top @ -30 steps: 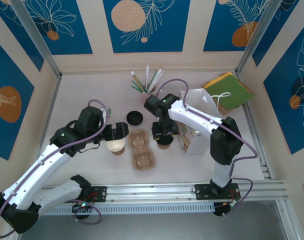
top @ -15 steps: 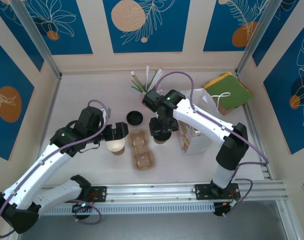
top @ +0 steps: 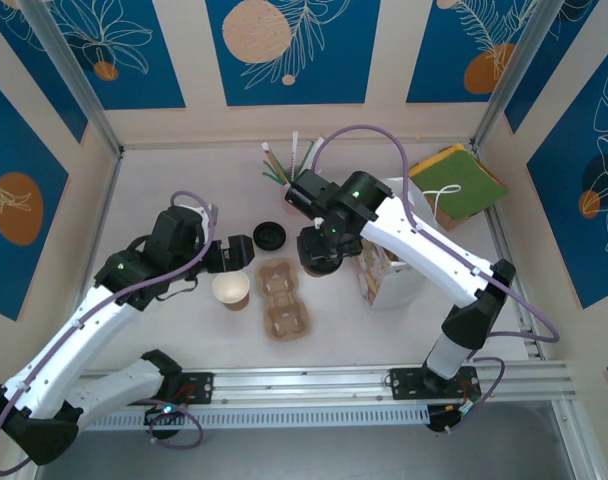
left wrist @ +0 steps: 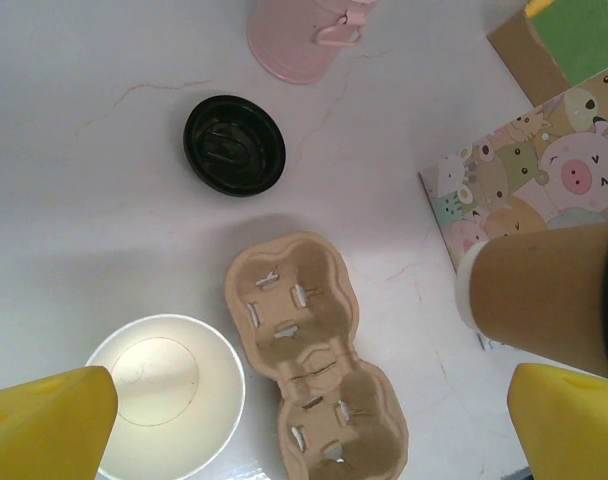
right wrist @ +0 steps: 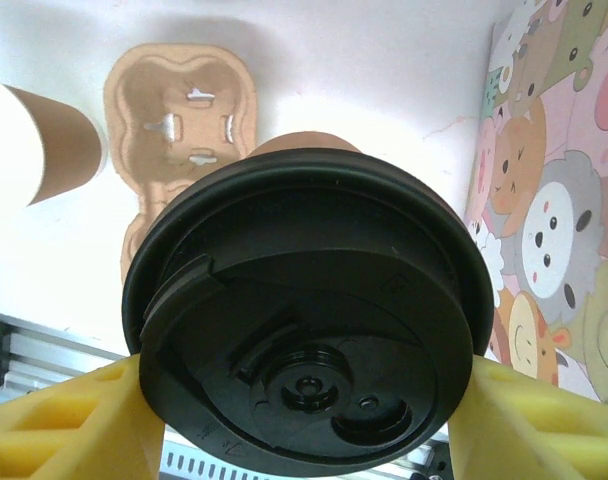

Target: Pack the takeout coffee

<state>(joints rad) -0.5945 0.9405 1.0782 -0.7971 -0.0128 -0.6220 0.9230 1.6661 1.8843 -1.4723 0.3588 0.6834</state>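
The takeout coffee (right wrist: 304, 320), a brown cup under a black lid, hangs above the table with my right gripper (right wrist: 304, 425) shut on it, a yellow finger on each side. In the left wrist view its brown wall (left wrist: 549, 295) floats to the right of the two-slot pulp tray (left wrist: 309, 350). From the top view, my right gripper (top: 319, 255) is just right of the tray (top: 282, 298) and covers most of the cup. My left gripper (top: 227, 254) stands open behind the lidless cup (top: 230, 290), its fingertips (left wrist: 44, 425) wide apart.
A loose black lid (top: 270, 235) lies behind the tray. The printed paper bag (top: 394, 255) stands right of the held cup. A pink holder with straws (top: 294, 172) is at the back, and a green and yellow packet (top: 456, 183) at the back right.
My right gripper has lifted the coffee off the table and carried it slightly back. My left gripper has barely moved.
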